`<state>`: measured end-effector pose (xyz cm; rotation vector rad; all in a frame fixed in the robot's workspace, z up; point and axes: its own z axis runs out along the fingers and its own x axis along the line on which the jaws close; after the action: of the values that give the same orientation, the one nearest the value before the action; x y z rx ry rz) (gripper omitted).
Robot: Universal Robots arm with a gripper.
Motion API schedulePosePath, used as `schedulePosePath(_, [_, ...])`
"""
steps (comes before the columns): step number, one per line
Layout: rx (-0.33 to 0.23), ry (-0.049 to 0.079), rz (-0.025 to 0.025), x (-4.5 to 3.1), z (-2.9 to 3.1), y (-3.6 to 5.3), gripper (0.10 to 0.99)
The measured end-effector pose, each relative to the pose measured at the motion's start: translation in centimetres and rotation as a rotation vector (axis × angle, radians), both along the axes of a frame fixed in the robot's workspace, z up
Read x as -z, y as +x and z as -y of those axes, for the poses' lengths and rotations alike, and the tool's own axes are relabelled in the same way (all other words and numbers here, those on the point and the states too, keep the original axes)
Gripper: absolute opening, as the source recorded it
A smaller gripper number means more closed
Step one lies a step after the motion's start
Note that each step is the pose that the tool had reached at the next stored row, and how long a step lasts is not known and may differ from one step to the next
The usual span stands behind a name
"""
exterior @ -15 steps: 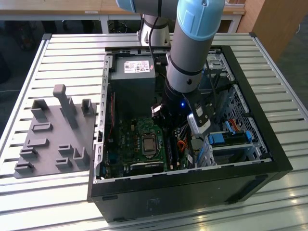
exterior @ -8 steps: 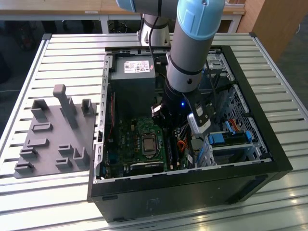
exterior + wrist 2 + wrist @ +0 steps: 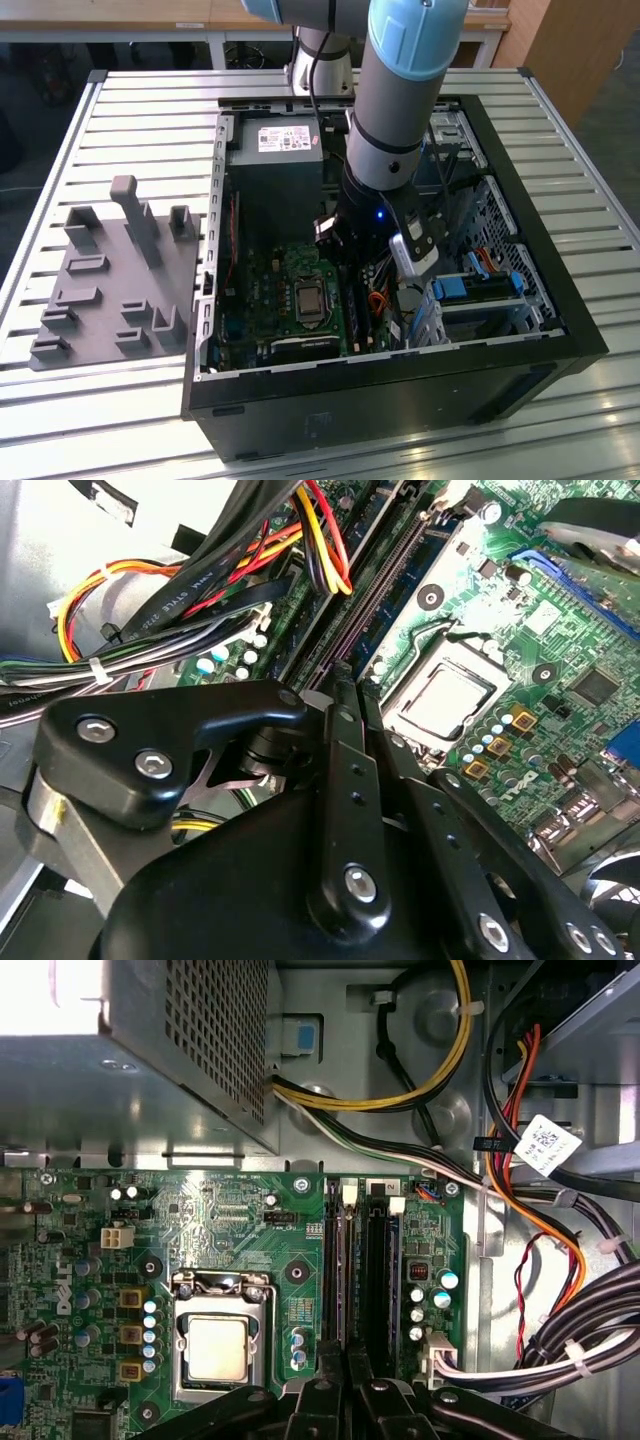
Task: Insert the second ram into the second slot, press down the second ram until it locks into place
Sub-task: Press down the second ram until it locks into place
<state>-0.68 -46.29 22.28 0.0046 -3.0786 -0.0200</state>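
My gripper point(image 3: 352, 282) reaches down into the open computer case, over the memory slots point(image 3: 352, 305) beside the processor socket point(image 3: 305, 300). In both wrist views its black fingers point(image 3: 335, 780) are pressed together with no gap showing, and the gripper point(image 3: 345, 1360) stands at the near end of the slots point(image 3: 345, 1260). The slots run away from the tips as narrow dark parallel strips point(image 3: 375, 590) with white latches point(image 3: 349, 1192) at the far end. Everything there is edge-on, so I cannot tell the second ram from its slot, nor whether the tips touch it.
Bundles of coloured cables point(image 3: 560, 1260) lie close beside the slots. The grey power supply point(image 3: 275, 165) fills the case's far corner, with blue drive brackets point(image 3: 470, 290) at the exterior view's right. A grey fixture plate point(image 3: 110, 275) sits outside the case on the slatted table point(image 3: 120, 120).
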Motion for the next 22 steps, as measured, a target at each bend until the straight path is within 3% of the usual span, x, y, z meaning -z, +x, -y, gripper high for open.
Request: schedulePosePath(22, [0.000,0.000,0.0000,-0.26,-0.09,0.28,0.137])
